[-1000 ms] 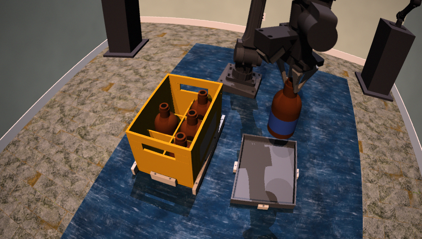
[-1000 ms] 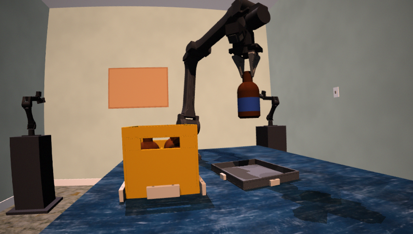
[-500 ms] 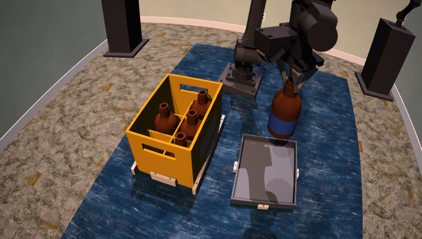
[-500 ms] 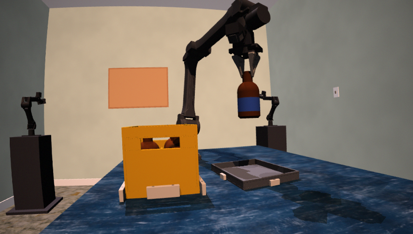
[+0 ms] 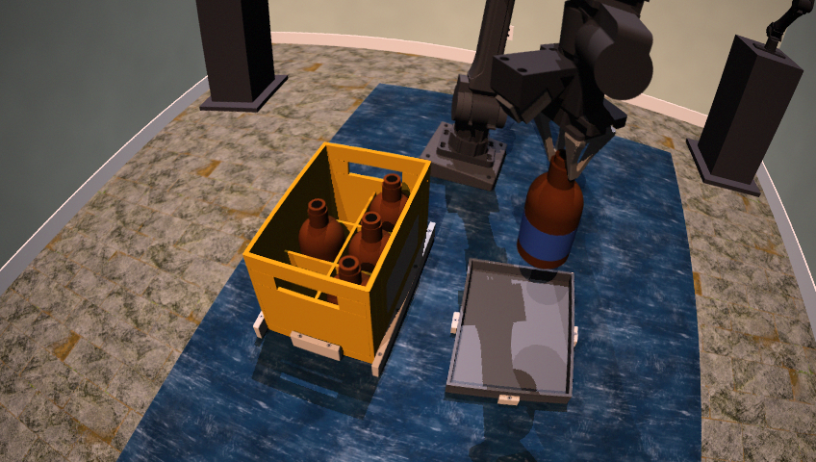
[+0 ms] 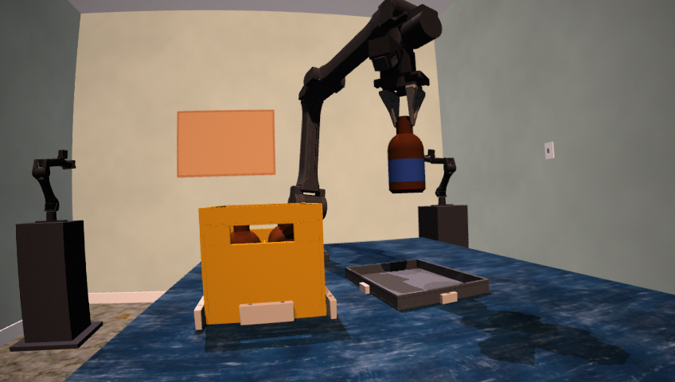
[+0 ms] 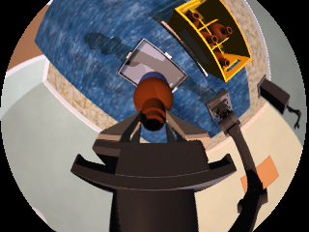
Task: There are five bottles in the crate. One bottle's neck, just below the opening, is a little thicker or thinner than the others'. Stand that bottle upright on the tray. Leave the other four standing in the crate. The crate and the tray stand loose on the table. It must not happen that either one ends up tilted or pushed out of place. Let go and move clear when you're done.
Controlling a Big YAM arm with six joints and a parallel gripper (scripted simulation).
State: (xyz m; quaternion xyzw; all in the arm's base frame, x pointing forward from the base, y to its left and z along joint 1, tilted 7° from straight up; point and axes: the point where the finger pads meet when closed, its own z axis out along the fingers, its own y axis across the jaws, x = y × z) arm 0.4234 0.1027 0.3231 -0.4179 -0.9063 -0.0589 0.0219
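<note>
Jaws [image 5: 567, 163] [image 6: 403, 115] clamped on its neck, a blue-labelled brown bottle [image 5: 550, 219] [image 6: 406, 163] [image 7: 153, 97] hangs upright above the desk [image 5: 629, 320] [image 6: 544, 302] [image 7: 106, 63] near the tray [image 5: 508, 391] [image 6: 399, 302] [image 7: 130, 79]; four others stand in the yellow crate [image 5: 320, 312] [image 6: 265, 278] [image 7: 238, 69].

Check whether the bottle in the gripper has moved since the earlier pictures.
No: the bottle hangs at the same spot over the far edge of the tray in the top view.
</note>
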